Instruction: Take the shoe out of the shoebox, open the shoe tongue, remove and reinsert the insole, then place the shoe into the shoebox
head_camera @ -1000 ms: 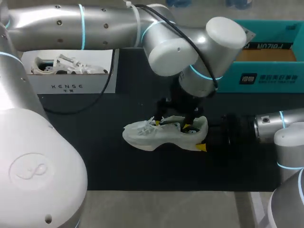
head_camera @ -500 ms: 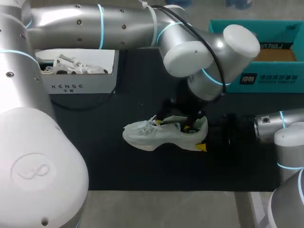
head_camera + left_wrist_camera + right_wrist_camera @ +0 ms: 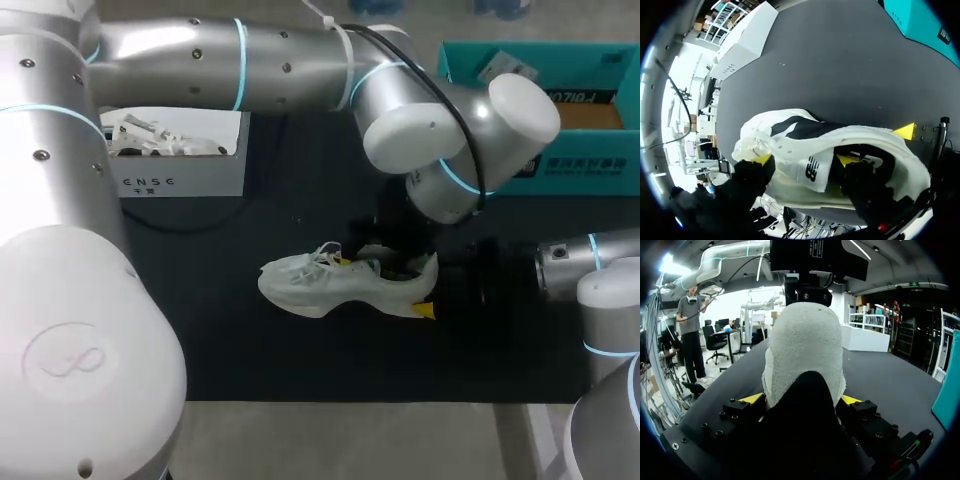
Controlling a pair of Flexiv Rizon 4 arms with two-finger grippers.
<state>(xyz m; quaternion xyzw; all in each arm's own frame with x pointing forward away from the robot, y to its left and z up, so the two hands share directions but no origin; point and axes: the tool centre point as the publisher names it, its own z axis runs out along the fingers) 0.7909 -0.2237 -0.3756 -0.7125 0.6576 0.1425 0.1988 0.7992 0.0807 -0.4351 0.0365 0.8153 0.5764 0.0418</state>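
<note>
A white shoe (image 3: 330,287) lies on its sole on the black mat, toe toward the left. My right gripper (image 3: 432,292) comes in from the right and is shut on the heel. In the right wrist view the heel (image 3: 805,340) fills the gap between its yellow tips (image 3: 752,399). My left gripper (image 3: 388,262) hangs over the shoe's opening. In the left wrist view its fingers (image 3: 762,159) straddle the white tongue (image 3: 810,167), one tip outside the upper and one in the dark opening. It stands open, and the insole is visible.
A white shoebox (image 3: 180,182) holding another white shoe (image 3: 160,140) stands at the back left. A teal shoebox (image 3: 570,165) stands at the back right. My left arm's elbow (image 3: 450,130) spans the space between them.
My left arm has shifted to the right above the shoe and its fingers have narrowed around the tongue. The shoe and the right gripper have kept still.
</note>
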